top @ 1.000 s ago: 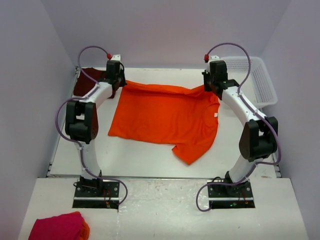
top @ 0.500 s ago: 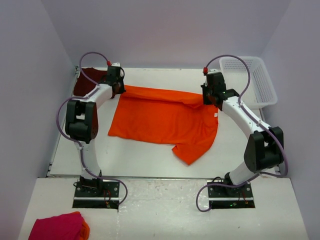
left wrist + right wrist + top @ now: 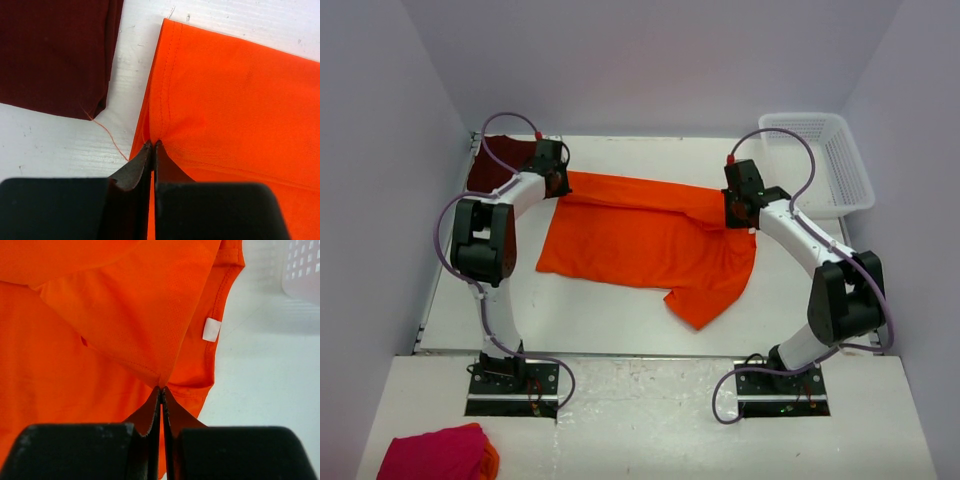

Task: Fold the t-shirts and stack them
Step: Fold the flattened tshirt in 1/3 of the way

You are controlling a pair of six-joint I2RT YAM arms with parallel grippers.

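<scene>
While the far edge of the orange t-shirt (image 3: 650,245) is getting pinched, it's lying spread out mid-table.
Yep, left gripper (image 3: 152,145) and right gripper (image 3: 161,389) are both clamped tight on it; maroon t-shirt (image 3: 482,178) far-left corner, white basket (image 3: 830,160) far-right.

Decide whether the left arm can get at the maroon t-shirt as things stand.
Probably yes: the maroon t-shirt lies just beside the left tool, with only bare table between. But that tool is shut on the edge of the orange t-shirt and would need to let go first.
</scene>
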